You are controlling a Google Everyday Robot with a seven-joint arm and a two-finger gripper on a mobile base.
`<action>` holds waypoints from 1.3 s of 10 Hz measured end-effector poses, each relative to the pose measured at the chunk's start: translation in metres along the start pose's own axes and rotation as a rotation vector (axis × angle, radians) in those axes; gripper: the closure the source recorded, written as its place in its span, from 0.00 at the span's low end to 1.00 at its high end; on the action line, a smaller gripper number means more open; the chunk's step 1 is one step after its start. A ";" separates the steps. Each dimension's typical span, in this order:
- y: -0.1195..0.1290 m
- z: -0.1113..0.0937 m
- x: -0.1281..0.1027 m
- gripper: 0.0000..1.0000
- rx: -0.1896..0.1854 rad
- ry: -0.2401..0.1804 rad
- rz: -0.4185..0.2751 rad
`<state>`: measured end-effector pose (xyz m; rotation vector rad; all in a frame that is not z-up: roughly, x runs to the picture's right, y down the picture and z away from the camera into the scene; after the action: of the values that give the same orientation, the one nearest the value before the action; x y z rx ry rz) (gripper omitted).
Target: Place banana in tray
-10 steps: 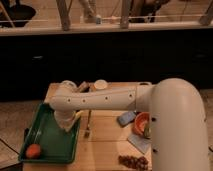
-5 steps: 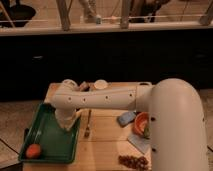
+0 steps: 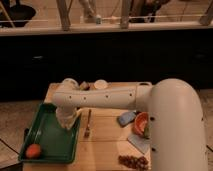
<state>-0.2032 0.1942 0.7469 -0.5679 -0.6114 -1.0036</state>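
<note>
The dark-green tray lies at the table's left front, with a round orange fruit in its near left corner. My white arm reaches left across the table, and my gripper hangs over the tray's right part near its right rim. The banana does not show: it is hidden by the arm and gripper or out of view. The grey metal fork lies on the wood just right of the tray.
An orange bowl stands at the right by a blue-grey item. A brown heap lies at the front right. A white cup stands at the table's far edge. A dark counter runs behind.
</note>
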 end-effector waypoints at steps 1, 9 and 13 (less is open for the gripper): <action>-0.001 0.000 0.001 1.00 0.000 -0.002 -0.004; -0.003 0.001 0.007 1.00 -0.010 -0.012 -0.047; -0.006 0.001 0.008 1.00 -0.016 -0.016 -0.069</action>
<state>-0.2052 0.1880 0.7541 -0.5728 -0.6410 -1.0709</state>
